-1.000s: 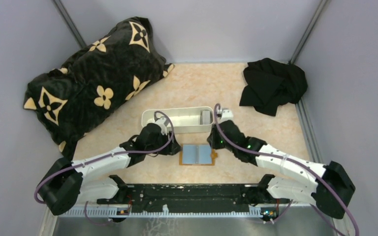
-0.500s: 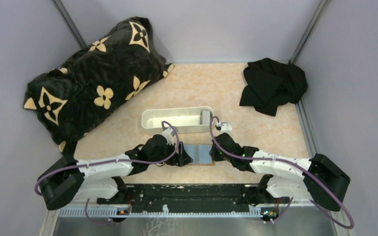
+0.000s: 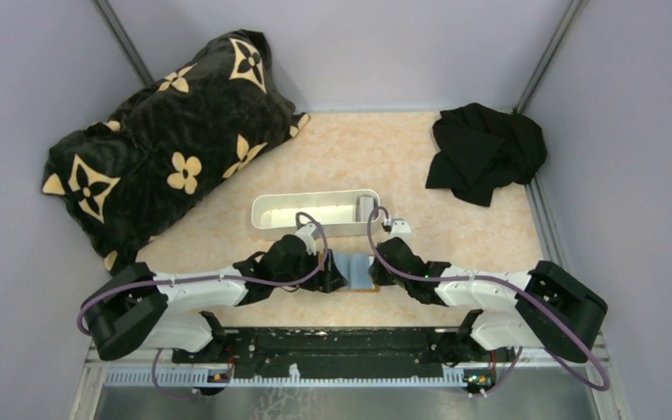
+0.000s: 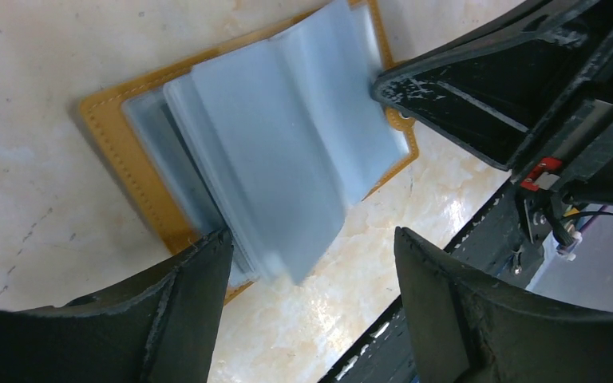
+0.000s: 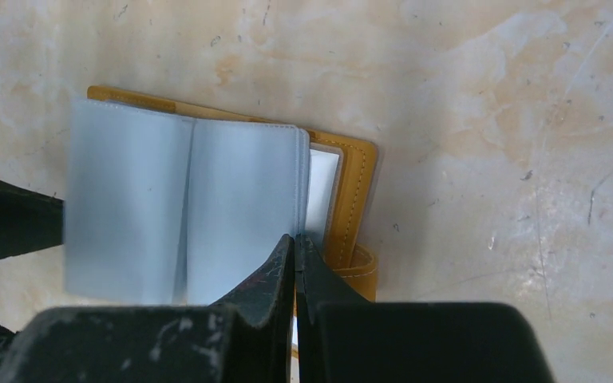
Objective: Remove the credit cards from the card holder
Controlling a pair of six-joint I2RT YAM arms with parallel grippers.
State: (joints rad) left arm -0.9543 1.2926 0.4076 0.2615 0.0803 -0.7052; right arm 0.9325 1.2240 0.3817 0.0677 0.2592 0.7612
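Observation:
The card holder (image 3: 356, 271) lies open on the table, orange-tan outside with grey-blue inner panels fanned up. It shows in the left wrist view (image 4: 287, 152) and the right wrist view (image 5: 183, 207). My left gripper (image 3: 332, 278) is open and low over the holder's left edge (image 4: 311, 275), one finger against the orange rim, the loose panels between the jaws. My right gripper (image 3: 376, 273) is shut, its tips (image 5: 295, 239) resting on the right panel's outer edge. No credit card shows in the holder; only a pale sliver (image 5: 323, 187) under the right panel.
A long white tray (image 3: 267, 213) stands just behind the holder, with a grey flat thing (image 3: 366, 208) at its right end. A dark flower-print pillow (image 3: 166, 149) lies at the back left, a black cloth (image 3: 486, 153) at the back right. Walls close both sides.
Both arms have moved in and down onto the holder. The right gripper came from beside the tray to the holder's right edge, and the left gripper to its left edge.

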